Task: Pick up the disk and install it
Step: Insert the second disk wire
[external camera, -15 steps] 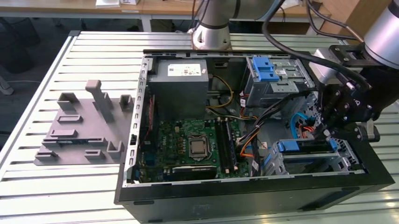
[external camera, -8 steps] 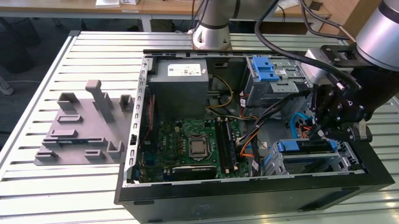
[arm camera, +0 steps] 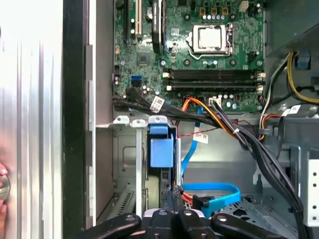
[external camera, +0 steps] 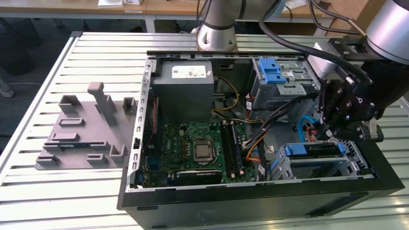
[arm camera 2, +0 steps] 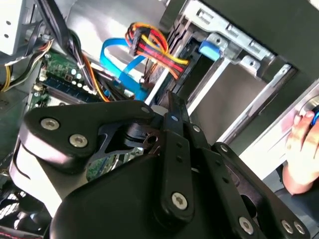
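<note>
The gripper [external camera: 343,130] hangs inside the open computer case [external camera: 255,201], at the exterior view's right, just above the drive cage [external camera: 316,160]. The disk [external camera: 313,150] sits in that cage, its blue rail facing the motherboard [external camera: 198,148]. In the first wrist view the fingers [arm camera: 172,219] are pressed together with nothing between them, beside the blue data cable [arm camera: 214,191].

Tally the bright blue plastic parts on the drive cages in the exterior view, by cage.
Upper drive cage: 1 blue latch
Lower drive cage: 1 blue-railed disk, below the gripper
Total: 2
</note>
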You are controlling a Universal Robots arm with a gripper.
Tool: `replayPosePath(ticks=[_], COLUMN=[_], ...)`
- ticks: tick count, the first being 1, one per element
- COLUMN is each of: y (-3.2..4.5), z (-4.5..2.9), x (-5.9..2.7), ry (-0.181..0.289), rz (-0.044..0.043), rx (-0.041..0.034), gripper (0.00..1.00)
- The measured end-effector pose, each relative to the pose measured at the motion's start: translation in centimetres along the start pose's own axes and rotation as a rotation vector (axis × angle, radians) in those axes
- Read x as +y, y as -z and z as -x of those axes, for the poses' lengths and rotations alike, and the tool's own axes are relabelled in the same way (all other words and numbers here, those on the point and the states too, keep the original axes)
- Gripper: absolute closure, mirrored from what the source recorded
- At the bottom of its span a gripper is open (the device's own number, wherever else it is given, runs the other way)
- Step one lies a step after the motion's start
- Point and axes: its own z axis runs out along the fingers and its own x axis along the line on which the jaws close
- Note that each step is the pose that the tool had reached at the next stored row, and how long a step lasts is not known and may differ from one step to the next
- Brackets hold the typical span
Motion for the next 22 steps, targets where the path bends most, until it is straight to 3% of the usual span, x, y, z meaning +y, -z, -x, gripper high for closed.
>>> replayPosePath(ticks=[9,18,20,21,22], y=[1.49,1.89,1.92,1.92,1.91], z=[0.23,1.08,1.49,1.79,2.06], x=[0.39,0.41,0.41,0.41,0.41], ry=[0.000,0.000,0.000,0.000,0.000], rz=[0.0000,0.0055,0.0060,0.0063,0.0064], rx=[0.0001,0.0002,0.0002,0.0002,0.0000], gripper=[0.89,0.89,0.89,0.82,0.82])
